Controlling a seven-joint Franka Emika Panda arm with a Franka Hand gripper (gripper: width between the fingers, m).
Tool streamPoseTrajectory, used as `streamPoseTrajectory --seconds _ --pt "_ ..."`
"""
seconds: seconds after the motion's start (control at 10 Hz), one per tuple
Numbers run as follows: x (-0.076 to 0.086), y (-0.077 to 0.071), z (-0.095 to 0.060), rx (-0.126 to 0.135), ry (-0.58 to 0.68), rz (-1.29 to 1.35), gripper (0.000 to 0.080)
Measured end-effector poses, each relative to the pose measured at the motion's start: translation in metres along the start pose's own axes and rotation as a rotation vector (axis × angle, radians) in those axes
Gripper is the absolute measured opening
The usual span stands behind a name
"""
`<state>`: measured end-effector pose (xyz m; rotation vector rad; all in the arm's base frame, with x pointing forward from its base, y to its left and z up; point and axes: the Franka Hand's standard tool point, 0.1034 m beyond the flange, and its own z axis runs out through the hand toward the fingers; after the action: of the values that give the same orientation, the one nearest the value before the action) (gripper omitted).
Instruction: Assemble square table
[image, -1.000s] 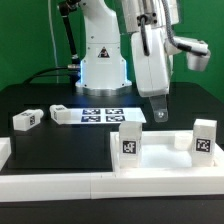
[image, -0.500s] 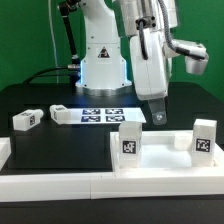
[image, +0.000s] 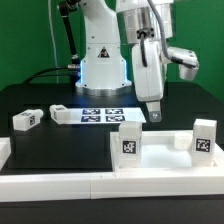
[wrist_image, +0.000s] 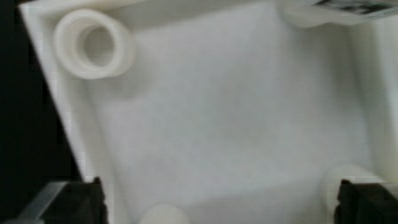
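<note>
- Black worktop (image: 40, 95) is filling the exterior view, with the white Panda arm (image: 100, 55) rising at the back and the marker board (image: 100, 115) lying flat in front of its base.
- The square table top (image: 165, 158) is lying rim-up toward the exterior view's right, pushed against the long white border bar (image: 100, 185), probably so that it is not sliding while parts are being screwed in.
- One upright leg (image: 129, 143) and another upright leg (image: 204, 138) are standing on the top's near corners.
- A loose leg (image: 25, 120) and a second loose leg (image: 60, 113) are lying on their sides well apart from the top, at the exterior view's left, apparently waiting to be fitted.
- The pincer (image: 155, 114) is hanging over the top's far edge, pointing down.
- Looking through the wrist view, the top's white inner face is taking up nearly everything, with a round screw socket (wrist_image: 89, 45) showing near one corner, likely an unfilled leg seat.
- Dark fingertips (wrist_image: 71, 200) are showing at both sides, spread wide, with nothing gripped between them.
</note>
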<state>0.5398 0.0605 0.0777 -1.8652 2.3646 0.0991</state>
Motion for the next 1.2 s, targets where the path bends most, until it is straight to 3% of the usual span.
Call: streamPoseTrajectory --seconds 0.1,0.5,0.7,0.9,1.0,1.1,1.2 --pt "0.000 0.009 0.006 -0.014 0.009 -0.006 0.0648" --pt "-0.002 0.011 0.010 -0.021 0.013 -0.014 0.0648" --pt "-0.001 0.018 0.021 0.007 0.036 -0.040 0.0648" --pt "0.008 0.026 0.031 0.068 0.073 -0.096 0.0648" --pt "0.007 0.036 0.042 0.081 0.094 -0.115 0.0648" --pt "0.004 0.045 0.054 0.044 0.102 -0.129 0.0648" --pt "0.007 0.045 0.059 0.046 0.111 -0.148 0.0648"
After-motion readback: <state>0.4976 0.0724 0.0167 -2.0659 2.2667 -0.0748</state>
